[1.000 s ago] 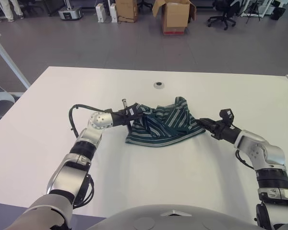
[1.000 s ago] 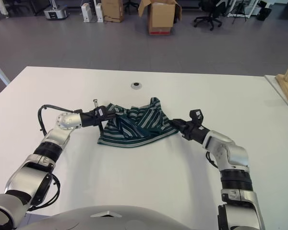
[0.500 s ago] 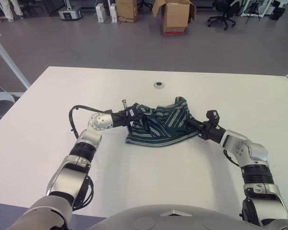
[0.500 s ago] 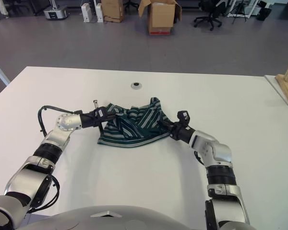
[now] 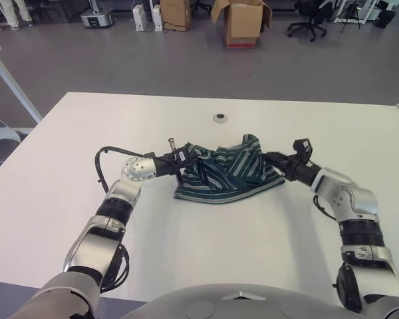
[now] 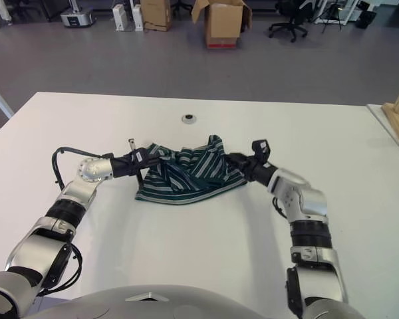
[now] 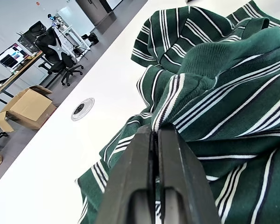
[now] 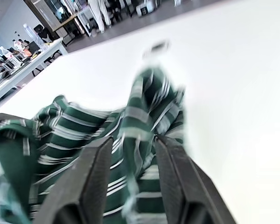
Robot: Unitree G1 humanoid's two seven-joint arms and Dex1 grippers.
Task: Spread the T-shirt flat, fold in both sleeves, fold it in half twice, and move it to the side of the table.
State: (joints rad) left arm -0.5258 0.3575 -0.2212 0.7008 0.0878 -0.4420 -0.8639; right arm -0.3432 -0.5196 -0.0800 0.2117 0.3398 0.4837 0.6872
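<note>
The white table (image 5: 206,239) carries the green striped T-shirt (image 5: 223,176), which lies crumpled in a heap near mid-table. The left gripper (image 7: 155,134) is at the heap's left side. Its fingers (image 7: 130,177) are pressed together, pinching a fold of the fabric. The right gripper (image 8: 133,144) is at the heap's right edge. Its fingers (image 8: 95,163) are spread, with a ridge of cloth between them. A small round grommet (image 5: 219,118) sits in the table beyond the T-shirt.

The left arm (image 5: 116,199) reaches forward with a bent elbow, its left gripper (image 7: 155,133) pinched tight on a fold of the T-shirt (image 7: 214,70). The right arm (image 5: 346,196) angles inward, the right gripper (image 8: 133,142) low with fingers parted.
</note>
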